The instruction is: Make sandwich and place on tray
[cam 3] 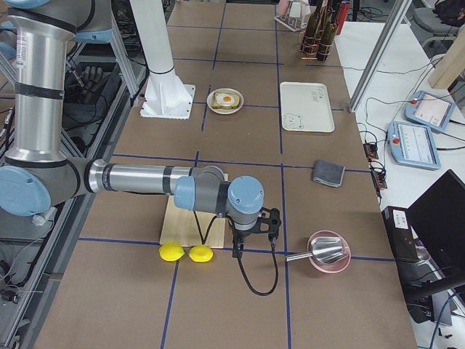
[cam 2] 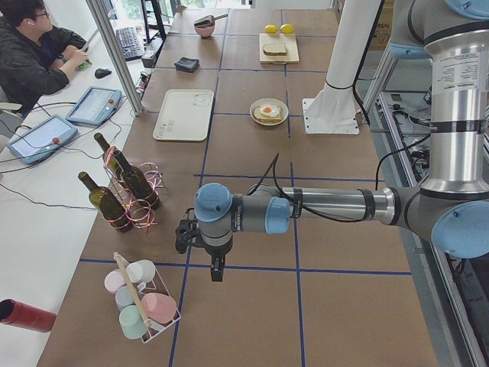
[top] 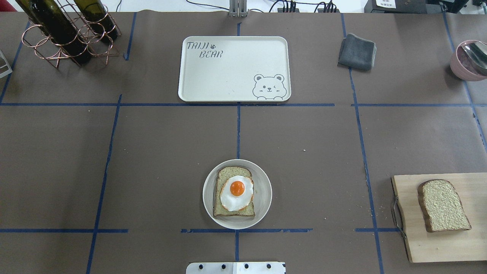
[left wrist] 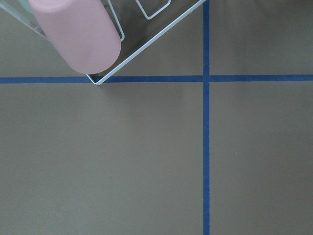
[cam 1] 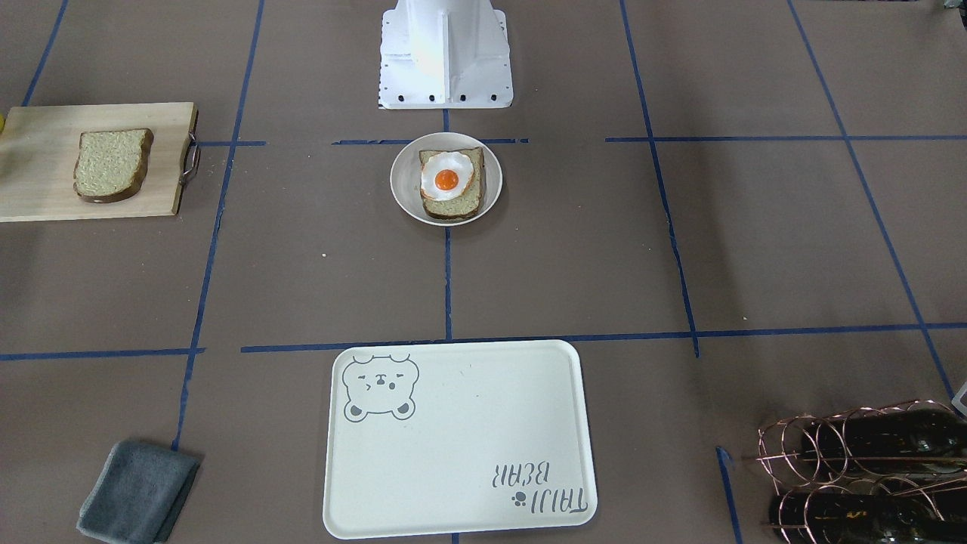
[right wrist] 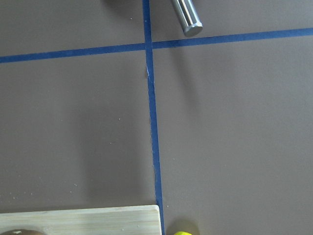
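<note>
One bread slice lies on a small round white plate near the robot's base, with the fried egg on top. The second bread slice lies on a wooden cutting board at the right. The cream tray with the bear drawing lies bare at the far side. The left gripper shows only in the exterior left view, far from the food. The right gripper shows only in the exterior right view, past the board. Both are open.
A copper rack with wine bottles stands far left. A grey cloth and a pink bowl with a metal ladle are far right. A wire rack of pastel cups sits below the left gripper. Two lemons lie beside the board.
</note>
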You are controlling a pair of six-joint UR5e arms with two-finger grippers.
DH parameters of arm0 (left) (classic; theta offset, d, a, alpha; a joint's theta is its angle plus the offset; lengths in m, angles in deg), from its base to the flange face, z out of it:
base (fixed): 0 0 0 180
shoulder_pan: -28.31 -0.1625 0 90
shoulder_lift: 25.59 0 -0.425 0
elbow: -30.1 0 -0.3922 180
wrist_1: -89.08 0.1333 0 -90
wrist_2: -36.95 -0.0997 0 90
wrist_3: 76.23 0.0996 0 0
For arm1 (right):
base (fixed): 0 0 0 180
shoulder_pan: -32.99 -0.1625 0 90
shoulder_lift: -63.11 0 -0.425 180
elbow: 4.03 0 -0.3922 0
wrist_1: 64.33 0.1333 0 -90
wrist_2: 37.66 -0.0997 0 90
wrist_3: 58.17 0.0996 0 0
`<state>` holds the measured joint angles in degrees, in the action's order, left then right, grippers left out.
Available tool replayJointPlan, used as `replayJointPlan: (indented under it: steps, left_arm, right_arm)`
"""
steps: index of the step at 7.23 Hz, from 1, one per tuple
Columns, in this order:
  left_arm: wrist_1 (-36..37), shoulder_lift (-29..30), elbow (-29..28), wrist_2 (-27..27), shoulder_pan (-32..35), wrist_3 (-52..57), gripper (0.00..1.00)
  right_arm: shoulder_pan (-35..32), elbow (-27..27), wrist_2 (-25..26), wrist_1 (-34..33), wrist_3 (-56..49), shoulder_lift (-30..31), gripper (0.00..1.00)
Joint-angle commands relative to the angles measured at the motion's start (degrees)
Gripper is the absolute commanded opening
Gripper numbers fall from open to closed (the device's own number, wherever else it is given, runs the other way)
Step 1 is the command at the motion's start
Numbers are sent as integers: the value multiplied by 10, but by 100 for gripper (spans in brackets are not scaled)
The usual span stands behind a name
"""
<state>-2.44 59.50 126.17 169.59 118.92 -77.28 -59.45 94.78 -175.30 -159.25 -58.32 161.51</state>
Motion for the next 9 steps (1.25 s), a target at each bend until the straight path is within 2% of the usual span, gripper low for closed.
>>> replayJointPlan:
  steps: [1,3,4,6,8,9]
  left_arm:
    - [0,1,3,1,0,0,100]
    - [-1,35,12,1,-3,-16,100]
    - [-4,60,22,1,-8,-39,100]
    - [-10,68,71,0,-50,-87,100]
    - [-85,69,85,1,-111,-161,100]
    - [-131,69,90,1,-142,-222,100]
  right_arm:
    - [0,0,0,0,-1,-3,100]
    - [0,14,-1,14,3,-13,100]
    - [2,20,-1,42,6,-18,100]
    - [2,10,-3,38,5,-82,100]
    - [28,-16,-47,42,27,-89,100]
    - [44,-11,-51,47,101,-89,100]
